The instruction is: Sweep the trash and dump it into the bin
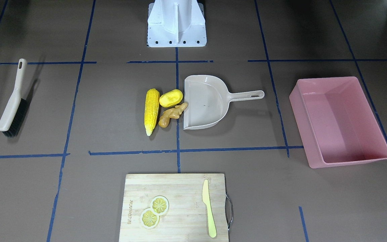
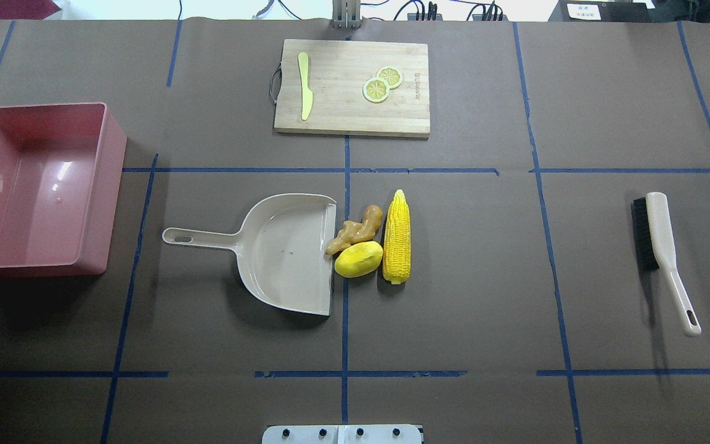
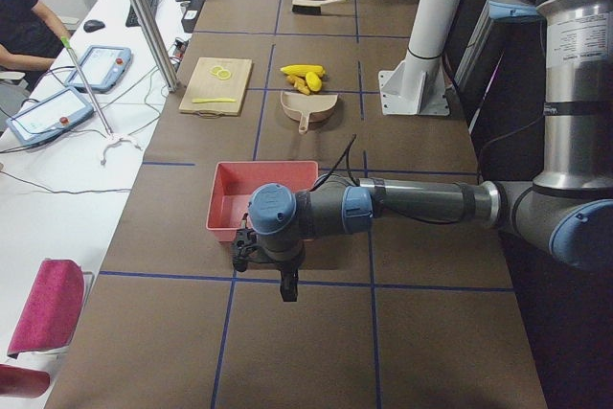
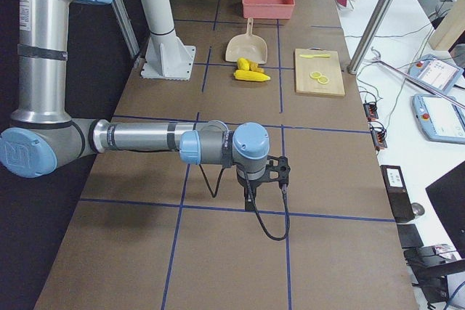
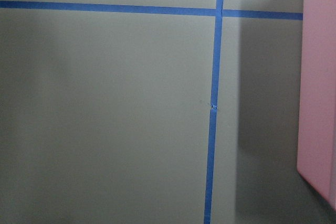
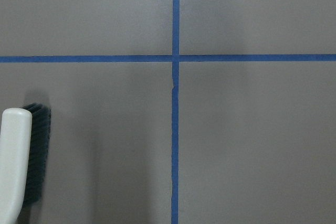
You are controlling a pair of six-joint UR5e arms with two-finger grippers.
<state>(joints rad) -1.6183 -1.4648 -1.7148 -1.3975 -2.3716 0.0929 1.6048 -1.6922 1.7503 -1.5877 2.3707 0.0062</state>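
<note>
The trash lies at the table's middle: a long yellow corn cob, a smooth yellow potato lump and a knobbly tan ginger root, all beside the open mouth of the beige dustpan. The empty pink bin stands on the robot's left; its wall shows in the left wrist view. My left gripper hangs over the table just before the bin, seen only in the exterior left view. My right gripper hangs near the table's right end, seen only in the exterior right view. I cannot tell whether either is open or shut.
A beige hand brush with black bristles lies on the robot's right; its tip shows in the right wrist view. A wooden cutting board with two lemon slices and a pale yellow knife sits at the far edge.
</note>
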